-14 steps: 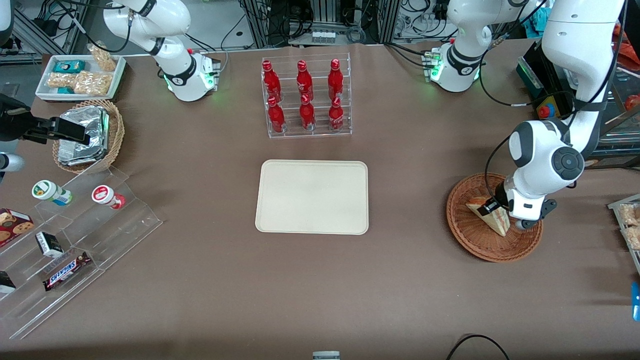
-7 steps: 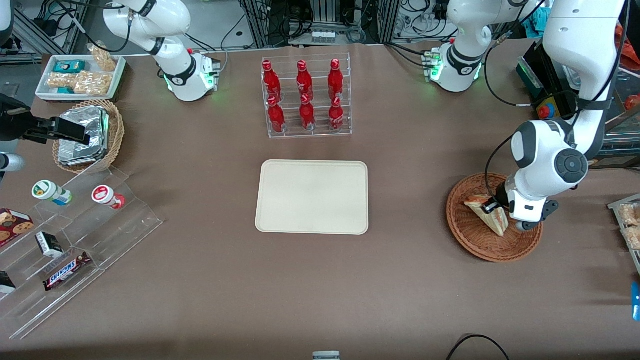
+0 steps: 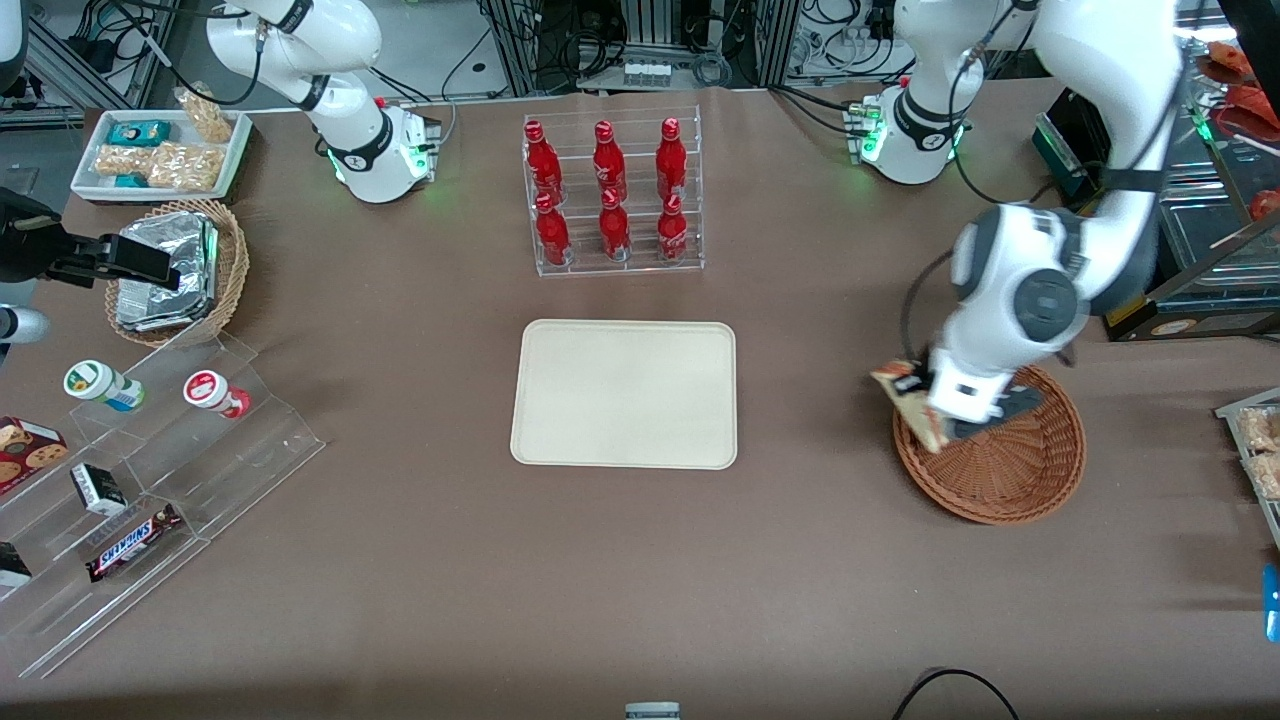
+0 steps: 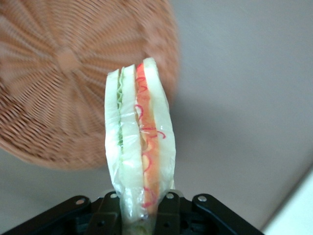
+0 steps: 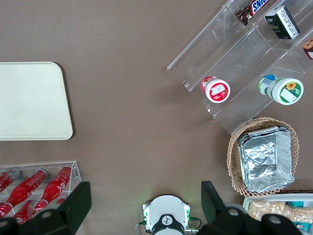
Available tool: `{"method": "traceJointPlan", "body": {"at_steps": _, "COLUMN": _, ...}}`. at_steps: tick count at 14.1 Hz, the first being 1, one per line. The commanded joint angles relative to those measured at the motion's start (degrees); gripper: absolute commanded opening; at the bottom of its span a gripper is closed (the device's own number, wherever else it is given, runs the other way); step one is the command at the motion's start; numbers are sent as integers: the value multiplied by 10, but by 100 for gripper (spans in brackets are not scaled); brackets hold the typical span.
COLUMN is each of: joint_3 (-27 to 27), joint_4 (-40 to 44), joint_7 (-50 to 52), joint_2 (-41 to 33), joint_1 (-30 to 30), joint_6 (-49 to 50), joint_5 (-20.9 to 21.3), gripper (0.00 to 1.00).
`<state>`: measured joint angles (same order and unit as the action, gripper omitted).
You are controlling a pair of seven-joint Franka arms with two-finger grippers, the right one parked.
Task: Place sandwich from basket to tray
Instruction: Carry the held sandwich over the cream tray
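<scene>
- Above the basket (image 3: 1000, 470) rim on the side facing the tray (image 3: 625, 393), the pincer (image 3: 935, 405) is held closed on the sandwich (image 3: 912, 400), which is raised clear of the wickerwork.
- Between the two fingers (image 4: 168, 213), the sandwich (image 4: 139, 147) is clamped by one end, its red-orange and green layers showing edge-on.
- Toward the parked arm's end of the counter (image 3: 820, 580), the tray is seen well apart from the basket.
</scene>
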<state>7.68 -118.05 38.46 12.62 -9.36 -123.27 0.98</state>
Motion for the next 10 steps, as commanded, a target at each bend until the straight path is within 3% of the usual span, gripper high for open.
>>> {"method": "traceJointPlan", "body": {"at_steps": 1, "joint_3": -4, "joint_4": 38, "joint_7": 31, "joint_2": 21, "joint_1": -83, "joint_6": 22, "joint_5": 1, "gripper": 20}}
{"method": "traceJointPlan", "body": {"at_steps": 5, "joint_3": -2, "joint_4": 104, "joint_7": 120, "joint_2": 93, "joint_1": -208, "joint_6": 18, "joint_5": 0, "gripper": 22}}
{"method": "traceJointPlan", "body": {"at_steps": 10, "joint_3": -2, "joint_4": 286, "joint_7": 237, "joint_2": 233, "joint_1": -316, "joint_6": 22, "joint_5": 2, "gripper": 23}}
